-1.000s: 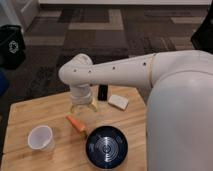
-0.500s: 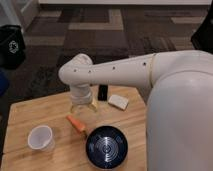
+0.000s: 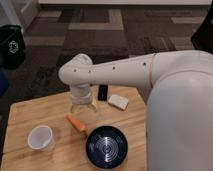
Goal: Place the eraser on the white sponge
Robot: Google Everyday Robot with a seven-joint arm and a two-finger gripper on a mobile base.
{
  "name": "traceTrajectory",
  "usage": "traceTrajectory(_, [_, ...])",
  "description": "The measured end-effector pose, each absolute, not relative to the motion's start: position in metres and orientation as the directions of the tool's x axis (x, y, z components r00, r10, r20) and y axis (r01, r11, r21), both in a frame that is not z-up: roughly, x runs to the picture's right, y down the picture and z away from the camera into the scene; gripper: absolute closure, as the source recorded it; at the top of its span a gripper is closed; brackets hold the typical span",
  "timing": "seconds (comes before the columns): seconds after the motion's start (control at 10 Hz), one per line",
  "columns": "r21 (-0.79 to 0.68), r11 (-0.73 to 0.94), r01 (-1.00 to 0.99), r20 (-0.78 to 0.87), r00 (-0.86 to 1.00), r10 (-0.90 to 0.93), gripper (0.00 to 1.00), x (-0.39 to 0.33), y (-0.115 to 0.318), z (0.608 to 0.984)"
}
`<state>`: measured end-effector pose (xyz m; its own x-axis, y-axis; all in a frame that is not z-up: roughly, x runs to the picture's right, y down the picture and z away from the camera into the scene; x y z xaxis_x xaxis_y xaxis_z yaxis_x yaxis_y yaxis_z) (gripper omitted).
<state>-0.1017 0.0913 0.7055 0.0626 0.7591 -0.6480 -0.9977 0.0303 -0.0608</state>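
The eraser (image 3: 103, 92), a small black block, stands on the wooden table (image 3: 40, 112) near its far edge. Just right of it lies the white sponge (image 3: 118, 102), flat and off-white. My gripper (image 3: 83, 106) points down at the table a little left of the eraser and apart from it. It is open, with nothing between its fingers. The white arm reaches in from the right and hides the table's right side.
An orange carrot-like piece (image 3: 76, 123) lies in front of the gripper. A white cup (image 3: 41, 138) stands at the front left and a round black bowl (image 3: 106, 147) at the front middle. A black bin (image 3: 11, 45) sits on the carpet at the left.
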Motion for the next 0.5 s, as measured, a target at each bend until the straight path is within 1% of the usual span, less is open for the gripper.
traceTrajectory(0.3, [-0.077, 0.022, -0.997, -0.648, 0.067, 0.758, 0.35, -0.090, 0.072, 0.712])
traceTrajectory(0.5, [-0.087, 0.009, -0.996, -0.659, 0.064, 0.750, 0.35, -0.078, 0.057, 0.723])
